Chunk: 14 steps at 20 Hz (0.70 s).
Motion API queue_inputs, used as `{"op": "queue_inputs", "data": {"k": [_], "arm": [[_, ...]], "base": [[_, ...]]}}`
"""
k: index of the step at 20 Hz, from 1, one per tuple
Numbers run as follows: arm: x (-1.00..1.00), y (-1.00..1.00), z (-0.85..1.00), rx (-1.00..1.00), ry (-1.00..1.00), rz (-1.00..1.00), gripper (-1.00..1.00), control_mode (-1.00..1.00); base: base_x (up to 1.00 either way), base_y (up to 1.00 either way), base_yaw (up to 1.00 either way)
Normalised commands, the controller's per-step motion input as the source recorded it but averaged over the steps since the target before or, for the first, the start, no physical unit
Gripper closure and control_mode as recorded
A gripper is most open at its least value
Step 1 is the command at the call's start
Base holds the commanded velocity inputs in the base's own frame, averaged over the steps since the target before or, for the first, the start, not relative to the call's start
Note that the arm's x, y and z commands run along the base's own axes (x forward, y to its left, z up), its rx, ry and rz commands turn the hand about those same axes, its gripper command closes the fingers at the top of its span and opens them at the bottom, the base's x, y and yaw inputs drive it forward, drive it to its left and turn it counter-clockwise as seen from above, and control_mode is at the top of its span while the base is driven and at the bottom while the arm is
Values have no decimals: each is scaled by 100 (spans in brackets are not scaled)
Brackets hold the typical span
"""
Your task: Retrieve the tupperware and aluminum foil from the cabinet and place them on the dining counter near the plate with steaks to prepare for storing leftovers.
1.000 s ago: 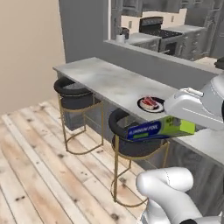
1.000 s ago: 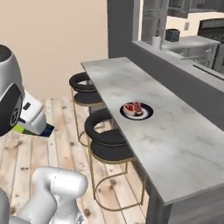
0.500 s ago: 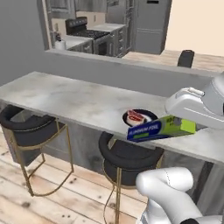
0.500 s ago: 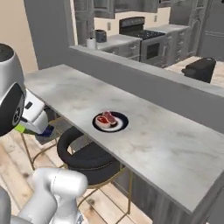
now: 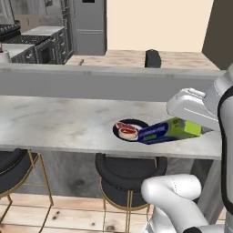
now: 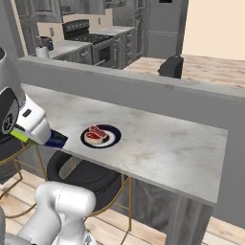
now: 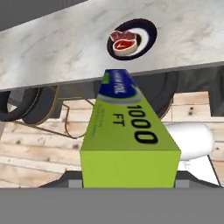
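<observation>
My gripper [image 5: 185, 129] is shut on the aluminum foil [image 5: 167, 131], a long blue carton with a lime-green end. The carton hangs level in front of the dining counter [image 5: 59, 123], at its front edge, with its blue end pointing toward the plate with steaks [image 5: 129, 129]. In the hand view the aluminum foil [image 7: 127, 131] runs up from my gripper [image 7: 129, 180] toward the plate [image 7: 131, 39] on the dining counter [image 7: 52, 48]. From the right, the foil's blue tip [image 6: 56, 140] sits just left of the plate [image 6: 100, 136]. The tupperware and the cabinet are out of view.
Black gold-legged stools [image 5: 129, 170] [image 5: 9, 168] [image 6: 91, 174] stand under the counter's front edge. A raised grey ledge [image 5: 91, 79] runs along the counter's far side, with a stove [image 6: 81, 28] and grey kitchen units beyond it. Bare marbled counter [image 6: 167, 143] lies right of the plate.
Both base views have swung round, so the base has moved: the counter now lies square across in front. The foil stays in my gripper, which has shifted and turned a little.
</observation>
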Motion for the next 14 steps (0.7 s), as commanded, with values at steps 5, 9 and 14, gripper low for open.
{"op": "queue_inputs", "data": {"k": [5,9,14], "arm": [[15,-21,4,-3,-20,-34,100,-100],[23,-56,2,0,-24,-23,100,-100],[48,-74,-6,0,-1,-14,100,-100]], "base": [[0,0,0],[0,0,0],[0,0,0]]}}
